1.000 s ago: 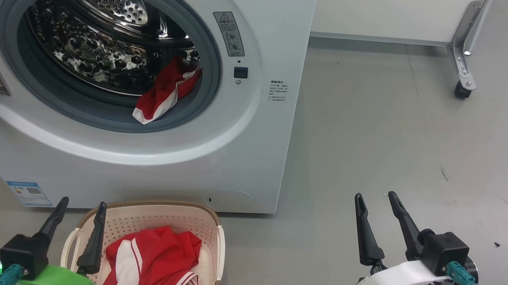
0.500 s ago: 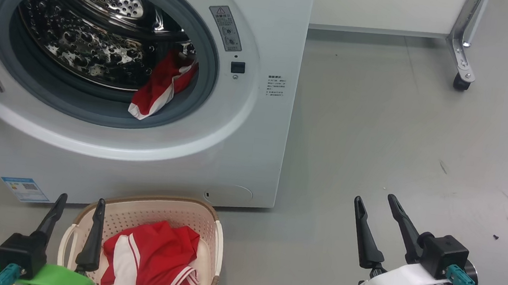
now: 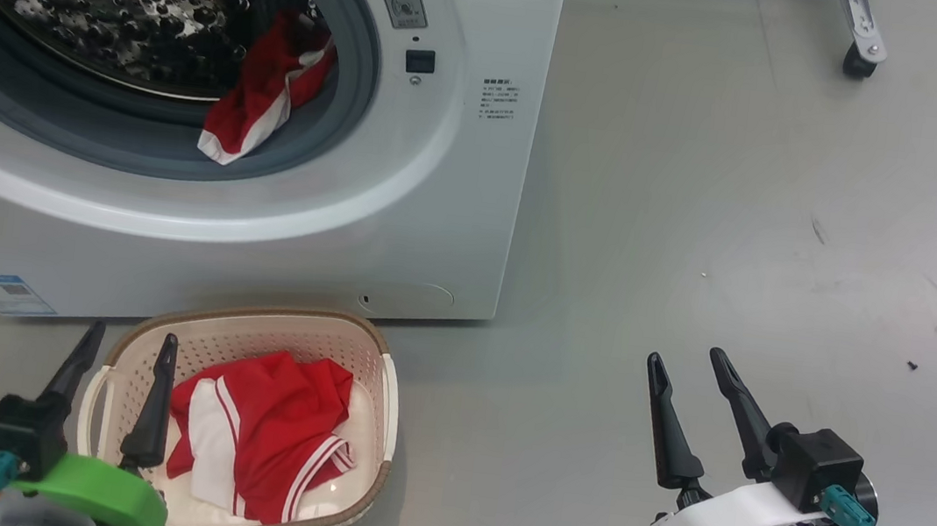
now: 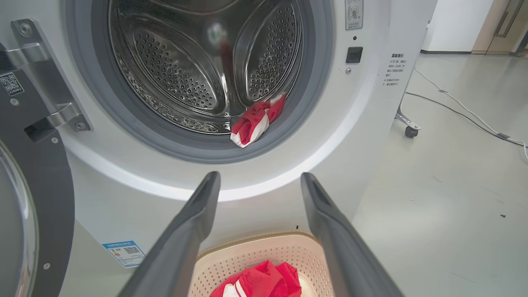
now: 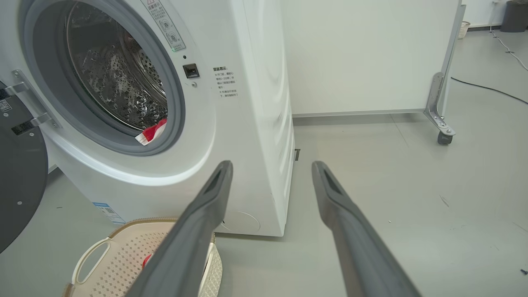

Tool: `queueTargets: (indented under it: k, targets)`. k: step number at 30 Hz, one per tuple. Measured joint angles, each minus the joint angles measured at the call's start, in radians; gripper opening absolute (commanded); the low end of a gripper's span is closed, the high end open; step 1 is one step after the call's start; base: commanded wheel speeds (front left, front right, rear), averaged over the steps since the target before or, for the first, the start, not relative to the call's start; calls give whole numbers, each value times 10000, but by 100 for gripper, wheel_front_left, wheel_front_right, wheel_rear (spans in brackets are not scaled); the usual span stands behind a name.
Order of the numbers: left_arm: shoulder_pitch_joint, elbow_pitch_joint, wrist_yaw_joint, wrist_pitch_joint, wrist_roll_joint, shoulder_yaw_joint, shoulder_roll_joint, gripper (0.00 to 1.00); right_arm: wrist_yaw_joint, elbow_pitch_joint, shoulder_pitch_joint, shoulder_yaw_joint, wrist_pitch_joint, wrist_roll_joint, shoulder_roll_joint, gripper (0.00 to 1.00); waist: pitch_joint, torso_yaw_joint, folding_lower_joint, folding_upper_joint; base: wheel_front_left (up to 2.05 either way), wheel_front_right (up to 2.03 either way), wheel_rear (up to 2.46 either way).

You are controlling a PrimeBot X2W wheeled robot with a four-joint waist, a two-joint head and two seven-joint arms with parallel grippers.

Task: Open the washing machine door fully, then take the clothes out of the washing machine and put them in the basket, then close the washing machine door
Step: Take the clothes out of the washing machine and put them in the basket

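The white washing machine [image 3: 440,207] stands with its door [image 4: 37,185] swung wide to the left. One piece of the red, white-striped clothes [image 3: 263,94] hangs over the grey gasket at the drum's lower right. It also shows in the wrist views [image 4: 255,119] [image 5: 150,132]. Another red garment [image 3: 264,434] lies in the cream basket [image 3: 267,324] on the floor in front of the machine. My left gripper [image 3: 132,333] hovers open and empty over the basket's left side, pointing at the drum [image 4: 260,175]. My right gripper [image 3: 685,356] is open and empty above bare floor to the right [image 5: 272,163].
A white panel on a metal foot with a caster [image 5: 443,138] stands behind and right of the machine. Cables [image 4: 453,107] run along the floor farther back. Grey floor [image 3: 744,241] stretches to the machine's right.
The whole head picture has shifted: machine and basket sit higher and further left, so the camera has moved. Both grippers stay open and the garments lie as before.
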Motion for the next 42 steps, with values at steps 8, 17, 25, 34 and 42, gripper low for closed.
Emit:
queueTargets:
  k: [8, 17, 25, 34, 42]
  targets:
    - [-1361, -167, -2, 769, -107, 134, 573, 100, 0, -169, -57, 75, 0, 0, 6, 100, 866, -357, 0, 0, 0, 0, 0]
    - [-3168, -265, -8, 2132, -826, 556, 1269, 100, 0, -477, -566, 272, 2, 4, 8, 100, 1767, -826, 0, 0, 0, 0, 0]
    - [-4870, -226, -13, 3565, -1074, 646, 2313, 100, -2, -895, -1188, 537, 0, 464, 8, 100, 2677, -1348, 0, 0, 0, 0, 0]
    - [-6412, 330, -15, 5256, -2366, 727, 2412, 100, -111, -1262, -1733, 771, 0, 1007, 8, 100, 3654, -1988, 0, 0, 0, 0, 0]
    - [-7625, 447, -42, 6638, -3143, 625, 2995, 100, -301, -1547, -2026, 878, 0, 1325, 10, 100, 4477, -2473, 1, 0, 0, 0, 0]
